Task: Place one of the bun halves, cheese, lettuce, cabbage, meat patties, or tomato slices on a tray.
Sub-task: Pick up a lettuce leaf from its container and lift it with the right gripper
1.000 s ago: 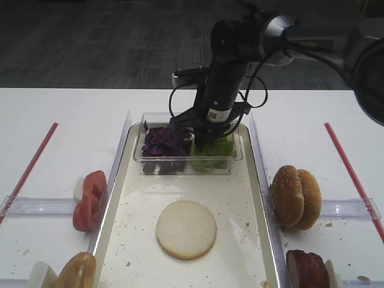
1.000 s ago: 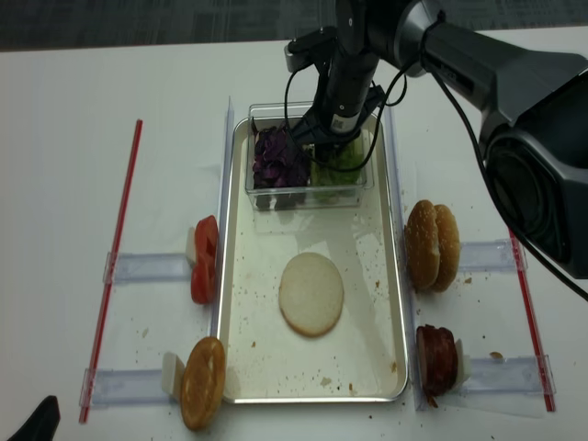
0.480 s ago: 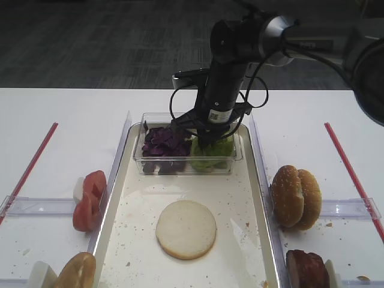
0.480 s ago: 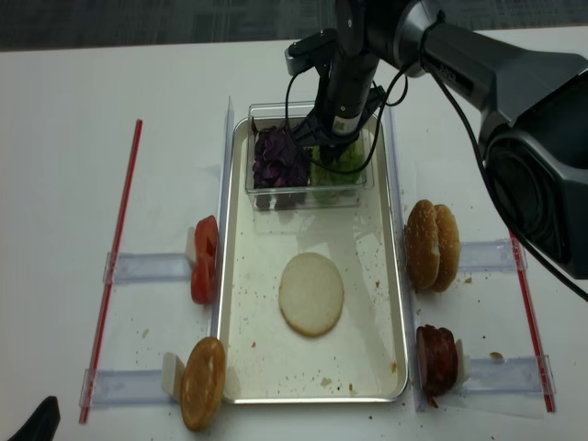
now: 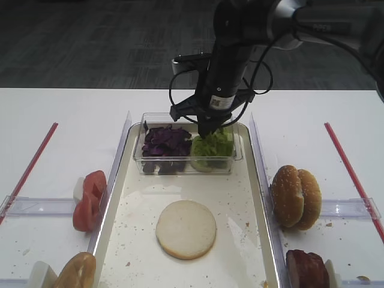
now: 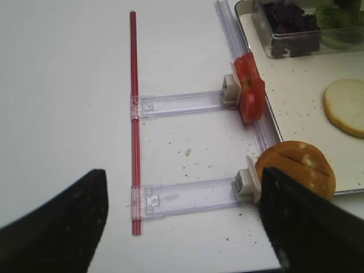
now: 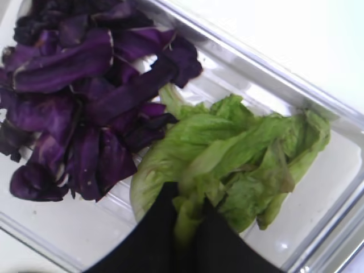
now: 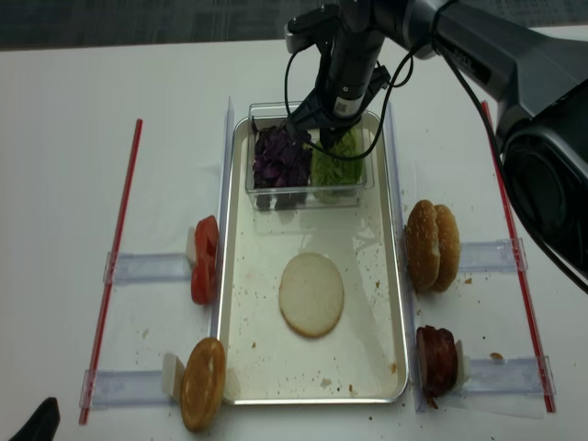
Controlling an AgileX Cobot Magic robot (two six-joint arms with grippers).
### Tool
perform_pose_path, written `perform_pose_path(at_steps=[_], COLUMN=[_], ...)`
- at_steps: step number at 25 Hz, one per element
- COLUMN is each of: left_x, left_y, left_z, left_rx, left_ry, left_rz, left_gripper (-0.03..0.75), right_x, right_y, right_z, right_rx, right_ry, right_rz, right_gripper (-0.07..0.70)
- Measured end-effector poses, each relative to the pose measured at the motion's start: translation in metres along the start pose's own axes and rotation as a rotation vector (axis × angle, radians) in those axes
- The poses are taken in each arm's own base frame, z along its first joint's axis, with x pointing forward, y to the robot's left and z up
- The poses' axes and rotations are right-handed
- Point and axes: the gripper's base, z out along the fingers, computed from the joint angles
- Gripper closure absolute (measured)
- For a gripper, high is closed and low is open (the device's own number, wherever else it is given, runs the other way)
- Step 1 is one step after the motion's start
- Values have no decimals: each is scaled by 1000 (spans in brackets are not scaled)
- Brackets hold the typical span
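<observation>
Now we see the right gripper (image 7: pixel 185 227) clenched on a lettuce (image 7: pixel 239 159) leaf, pinched between its fingers (image 7: pixel 153 239) above the clear box (image 5: pixel 237 153), beside the purple cabbage (image 7: pixel 79 96).

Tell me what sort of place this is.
Probably a lab mock-up of a burger assembly station: a white table with a tray, sesame bun halves and tomato slices in clear holders, red tape strips, carpet beyond.
</observation>
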Motion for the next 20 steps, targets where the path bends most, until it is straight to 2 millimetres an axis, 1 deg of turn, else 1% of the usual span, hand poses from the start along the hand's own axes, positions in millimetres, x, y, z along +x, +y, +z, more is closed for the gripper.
perform_pose_path(at_steps=[4,13,20], left_x=[0,0,0], left_y=[0,0,0], left_z=[0,0,0], left_rx=[0,0,0], left_ry=[0,0,0], left_rz=[0,0,0], left_gripper=[206,206,206], right_x=[1,-3,-7], right_y=[2,11,15], right_z=[-7,-44,-61], right_rx=[-3,-27,-34], right_ry=[0,-57,-63], right_rz=[0,2,8], right_gripper=[572,573,573])
